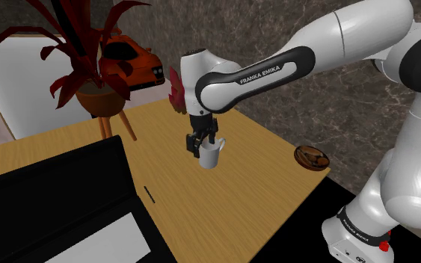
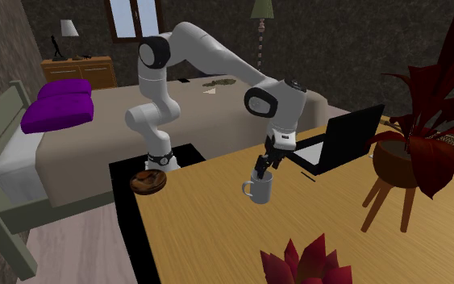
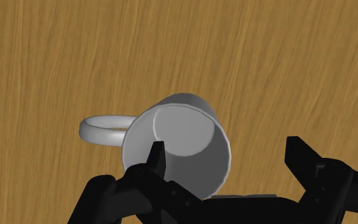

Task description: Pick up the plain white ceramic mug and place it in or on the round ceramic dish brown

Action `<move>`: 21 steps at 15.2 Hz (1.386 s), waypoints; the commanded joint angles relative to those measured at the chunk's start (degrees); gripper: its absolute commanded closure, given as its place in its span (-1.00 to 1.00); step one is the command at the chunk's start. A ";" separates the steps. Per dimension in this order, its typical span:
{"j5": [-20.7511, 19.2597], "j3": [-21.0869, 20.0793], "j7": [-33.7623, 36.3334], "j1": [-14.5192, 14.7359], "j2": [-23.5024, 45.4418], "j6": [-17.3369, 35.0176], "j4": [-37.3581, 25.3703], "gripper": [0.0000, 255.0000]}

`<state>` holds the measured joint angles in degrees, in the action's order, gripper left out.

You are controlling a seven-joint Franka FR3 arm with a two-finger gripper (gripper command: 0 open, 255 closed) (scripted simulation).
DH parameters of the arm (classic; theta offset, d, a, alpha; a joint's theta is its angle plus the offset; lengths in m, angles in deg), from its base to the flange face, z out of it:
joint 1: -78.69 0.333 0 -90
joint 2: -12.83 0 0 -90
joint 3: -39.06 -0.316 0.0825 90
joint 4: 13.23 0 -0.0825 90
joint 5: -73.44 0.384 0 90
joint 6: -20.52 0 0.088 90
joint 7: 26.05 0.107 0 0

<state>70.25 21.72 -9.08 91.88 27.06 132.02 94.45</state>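
Note:
A plain white mug (image 1: 211, 156) (image 2: 259, 190) (image 3: 184, 137) stands upright on the wooden table (image 1: 223, 217), its handle (image 3: 101, 127) sticking out to one side. My gripper (image 1: 201, 143) (image 2: 262, 168) (image 3: 226, 145) hangs low over the mug's rim and is open. One finger (image 3: 156, 159) reaches into the mug's mouth, while the other finger (image 3: 304, 159) stands outside, clear of the wall. The round brown dish (image 1: 310, 158) (image 2: 148, 182) lies at the table's corner closest to my stand, well apart from the mug.
An open black laptop (image 1: 59, 202) (image 2: 342, 137) sits on the table at the shoulder view's lower left. A red-leaved plant on a wooden stand (image 1: 96, 90) (image 2: 410, 153), a smaller red plant (image 1: 176, 90) (image 2: 306, 262) and an orange toy car (image 1: 130, 61) line the table's far side.

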 commanded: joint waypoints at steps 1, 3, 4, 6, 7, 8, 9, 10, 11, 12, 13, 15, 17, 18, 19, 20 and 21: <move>-0.19 0.02 0.18 0.08 0.48 1.47 1.00 -1.00; -0.40 0.09 0.32 0.11 1.00 3.35 2.39 -1.00; -0.39 0.09 0.32 0.11 0.98 3.36 2.40 -1.00; -0.40 0.09 0.32 0.11 0.99 3.35 2.39 -1.00; -0.40 0.09 0.32 0.11 1.00 3.35 2.39 -1.00; -0.40 0.09 0.32 0.11 1.00 3.35 2.39 -1.00; -0.40 0.09 0.32 0.11 1.00 3.35 2.39 -1.00; -0.40 0.09 0.32 0.11 1.00 3.35 2.39 -1.00; -0.39 0.09 0.32 0.11 0.99 3.34 2.38 -1.00; -0.39 0.09 0.32 0.11 0.99 3.34 2.38 1.00; -0.39 0.09 0.32 0.11 0.99 3.34 2.38 1.00; -0.39 0.09 0.32 0.11 0.99 3.34 2.38 1.00; -0.39 0.09 0.32 0.11 0.99 3.34 2.38 1.00; -0.39 0.09 0.32 0.11 0.99 3.34 2.39 1.00; -0.39 0.09 0.32 0.11 0.99 3.35 2.39 1.00; -0.39 0.09 0.32 0.11 0.99 3.34 2.38 1.00; -0.40 0.09 0.32 0.11 1.00 3.35 2.39 1.00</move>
<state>69.85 21.80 -8.76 91.99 28.05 135.38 96.82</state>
